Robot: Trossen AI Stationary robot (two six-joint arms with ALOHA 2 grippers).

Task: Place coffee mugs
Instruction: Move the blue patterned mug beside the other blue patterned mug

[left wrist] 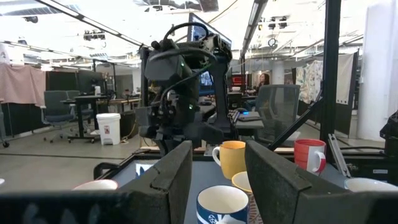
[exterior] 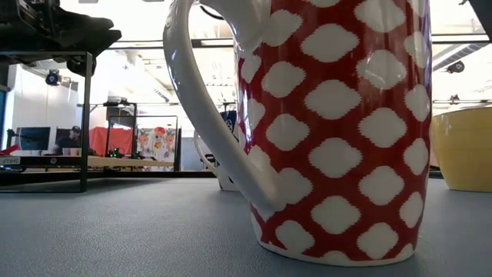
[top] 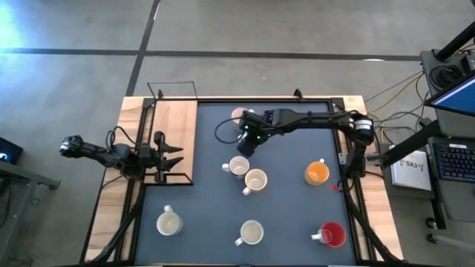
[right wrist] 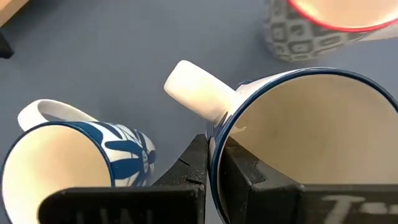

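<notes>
right gripper (right wrist: 212, 171) | clamped on blue-rimmed mug (right wrist: 298, 143) | rim wall between fingers, handle just beside | left gripper (top: 172, 157) | spread apart, holding nothing

A grey concrete floor (top: 245, 44) surrounds the bench (top: 223, 200), while office chairs (left wrist: 56, 107), a white bin (left wrist: 107, 128) and bright ceiling lights fill the room beyond

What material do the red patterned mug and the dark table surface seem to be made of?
The red patterned mug looks like glazed ceramic: its surface is glossy and shows soft reflections, and the white handle is smooth. The table surface looks like a matte mat, perhaps rubber or foam, since it shows fine grain and no shine.
</notes>
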